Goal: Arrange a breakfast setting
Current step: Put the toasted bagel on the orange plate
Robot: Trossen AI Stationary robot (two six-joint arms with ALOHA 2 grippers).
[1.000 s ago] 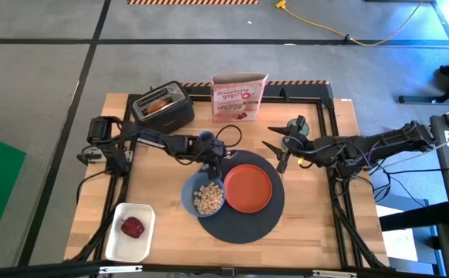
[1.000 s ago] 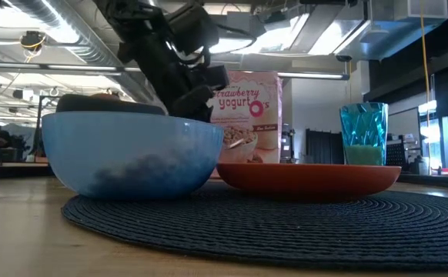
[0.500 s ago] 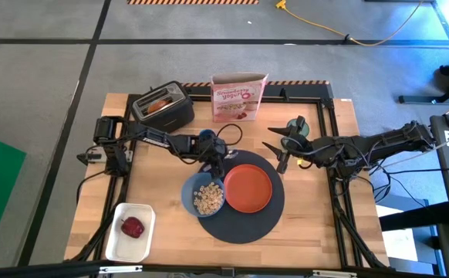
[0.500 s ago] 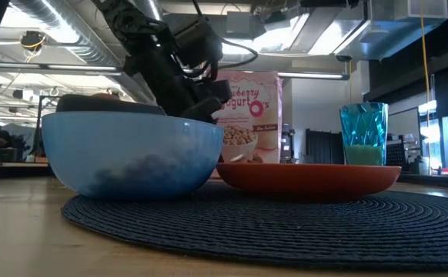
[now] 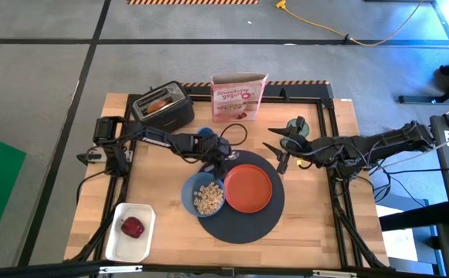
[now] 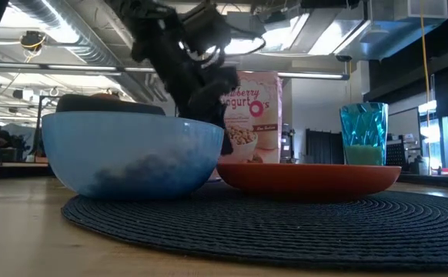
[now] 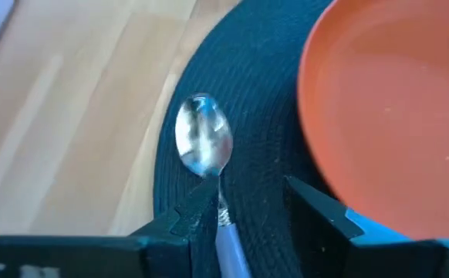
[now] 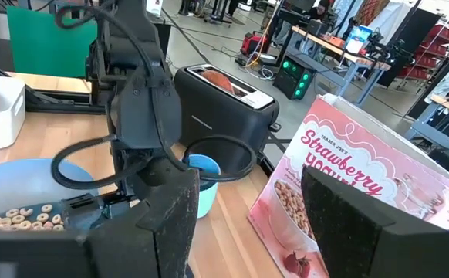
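Observation:
A large round dark-grey mat (image 5: 244,220) carries an orange plate (image 5: 248,188) and a blue bowl (image 5: 203,197) with cereal in it. A metal spoon (image 7: 203,144) lies on the mat's edge beside the plate (image 7: 394,116). My left gripper (image 7: 248,201) is open, low over the mat's far left edge (image 5: 218,158), with its fingers on either side of the spoon's handle. My right gripper (image 5: 268,137) is open and empty, level, right of the mat beside the translucent green cup (image 5: 296,126). A red apple (image 5: 133,227) lies in a white tray. Toast (image 5: 160,101) sticks out of the black toaster. My left gripper has the spoon's handle (image 7: 224,224) lying between its open fingers, close against one finger (image 7: 190,215) and far from the other. I cannot tell whether that finger touches it. The spoon lies flat on the mat, its bowl end pointing away from the gripper.
A black toaster (image 5: 163,108) and a pink cereal box (image 5: 238,98) stand at the far edge. A small blue cup (image 5: 204,135) stands just behind my left gripper. The white tray (image 5: 116,243) sits at the near left corner. Bare wood shows left of the mat.
My left gripper has gone a little toward the table's right edge, along the far side of the bowl toward the plate. My right arm has kept still.

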